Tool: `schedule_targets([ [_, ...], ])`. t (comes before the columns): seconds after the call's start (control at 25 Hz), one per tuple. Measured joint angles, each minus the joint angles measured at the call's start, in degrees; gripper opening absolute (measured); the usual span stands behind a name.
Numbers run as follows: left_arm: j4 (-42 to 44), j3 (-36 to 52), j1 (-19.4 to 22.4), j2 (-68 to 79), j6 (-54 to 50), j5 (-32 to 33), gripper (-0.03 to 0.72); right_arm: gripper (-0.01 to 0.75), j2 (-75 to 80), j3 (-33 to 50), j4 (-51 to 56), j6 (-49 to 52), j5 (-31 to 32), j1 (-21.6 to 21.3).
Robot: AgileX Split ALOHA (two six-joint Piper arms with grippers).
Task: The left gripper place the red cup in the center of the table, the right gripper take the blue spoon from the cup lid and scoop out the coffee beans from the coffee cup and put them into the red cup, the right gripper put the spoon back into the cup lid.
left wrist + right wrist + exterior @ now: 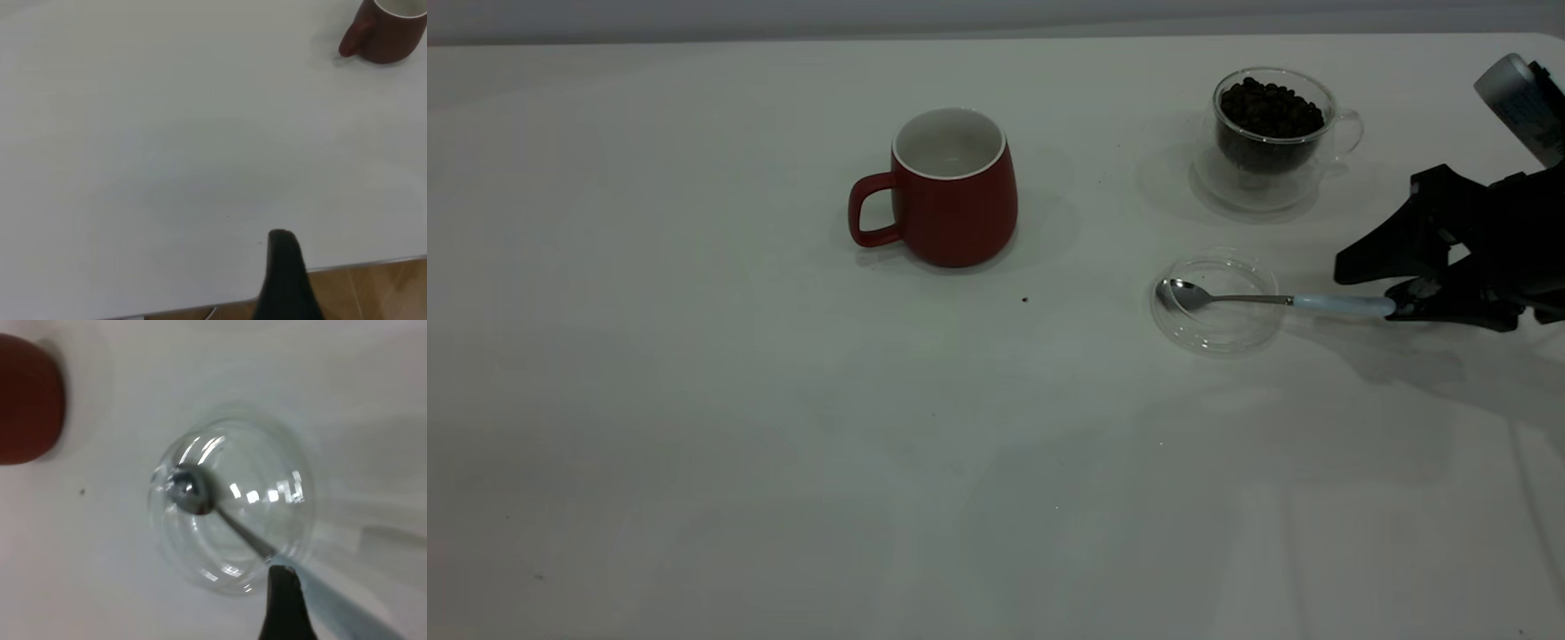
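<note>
Reaching with my right tool (1396, 307) spread around the blue spoon (1343, 305) handle's tip, bowl resting in the cup lid (1214, 302). I should close squarely, then lift level. My left tool (285, 280), state unclear, waits at the table (694, 400) edge.

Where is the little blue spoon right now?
In the exterior view the blue spoon is on the right side of the table, its bowl resting in the cup lid, below the coffee cup, with the right gripper at its handle end.
</note>
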Motion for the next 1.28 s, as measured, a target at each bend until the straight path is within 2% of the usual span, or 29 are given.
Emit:
schedule_targets([
  [0.32,0.0,0.0,0.0,0.0,0.0,0.0,0.587,0.565,-13.7,-0.1,-0.3,0.9,-8.4,0.0],
  [0.48,0.0,0.0,0.0,0.0,0.0,0.0,0.587,0.565,-34.1,0.2,-2.5,7.7,-10.2,1.1],
  [0.6,0.0,0.0,0.0,0.0,0.0,0.0,0.587,0.565,-53.0,0.2,-12.3,18.7,-9.1,2.6],
  [0.68,0.0,0.0,0.0,0.0,0.0,0.0,0.587,0.565,-63.1,0.2,-24.1,31.8,-6.2,2.8],
  [0.76,0.0,0.0,0.0,0.0,0.0,0.0,0.587,0.565,-71.8,0.2,-40.9,45.8,-0.4,2.8],
  [0.84,0.0,0.0,0.0,0.0,0.0,0.0,0.587,0.565,-78.8,0.4,-56.7,60.0,9.3,2.8],
  [1.0,0.0,0.0,0.0,0.0,0.0,0.0,0.587,0.565,-93.5,0.7,-82.9,79.5,25.8,2.8],
  [1.12,0.0,0.0,0.0,0.0,0.0,0.0,0.587,0.565,-104.2,0.7,-95.0,89.6,33.6,2.8],
  [1.28,0.0,0.0,0.0,0.0,0.1,0.0,0.587,0.565,-114.7,2.7,-102.0,95.7,33.9,3.5],
])
